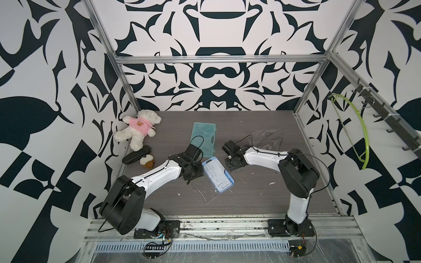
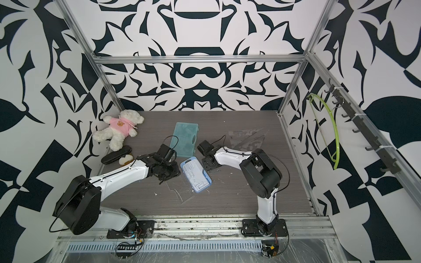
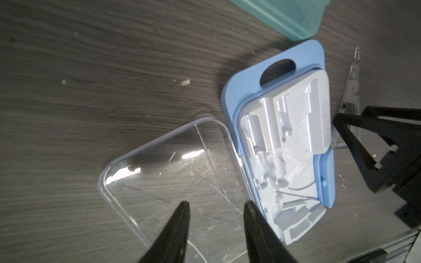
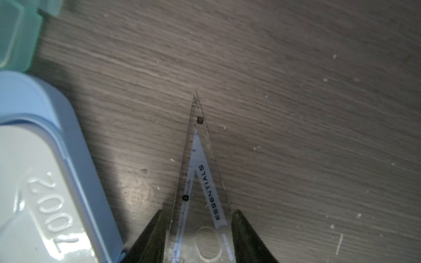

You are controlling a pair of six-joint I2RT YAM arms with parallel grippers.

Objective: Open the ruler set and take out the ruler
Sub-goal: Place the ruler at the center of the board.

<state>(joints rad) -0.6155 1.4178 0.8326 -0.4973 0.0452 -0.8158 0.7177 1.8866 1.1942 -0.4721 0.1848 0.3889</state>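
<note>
The ruler set is a blue case (image 1: 218,176) (image 3: 246,91) lying open in the middle of the table. Its white moulded insert (image 3: 284,148) shows no ruler. The clear lid (image 3: 170,173) (image 1: 205,193) lies flat beside the case. My left gripper (image 3: 216,202) (image 1: 189,181) hangs open over the lid with nothing between its fingers. A clear triangular ruler (image 4: 200,164) (image 3: 352,91) marked ESSENTIALS lies on the table right of the case. My right gripper (image 4: 198,211) (image 1: 233,167) stands open astride the ruler's wide part, fingers close to its two edges.
A teal plastic case (image 1: 204,139) lies behind the blue one. Clear set squares (image 1: 266,139) are at the back right. A teddy bear (image 1: 139,127), a black pouch (image 1: 136,154) and a small plush (image 1: 147,161) sit at the left edge. A green hanger (image 1: 355,129) hangs on the right wall.
</note>
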